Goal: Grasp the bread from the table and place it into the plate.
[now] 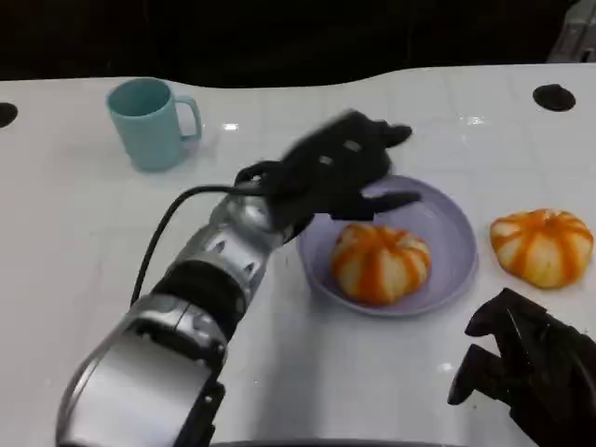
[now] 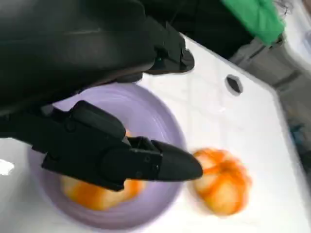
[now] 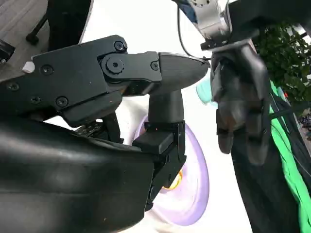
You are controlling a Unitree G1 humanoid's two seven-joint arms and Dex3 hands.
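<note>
hovering our left hand (image 1: pixel 340 163) over the back rim of the purple plate (image 1: pixel 447 233), fingers spread and holding nothing, probably because one bread (image 1: pixel 380 263) is already sitting in the plate. the other bread (image 1: pixel 542 244) is lying on the table (image 1: pixel 84 242) just right of the plate, and we're parking our right hand (image 1: pixel 521 368) near it, empty with fingers loosely apart, likely so it's ready for that one.

Teal mug (image 1: pixel 149 122) on white table (image 1: pixel 74 233)

Head view: high, looking down on plate (image 1: pixel 438 233). Left wrist view: close above the plate. Right wrist view: low, sideways. All three share the plate.
</note>
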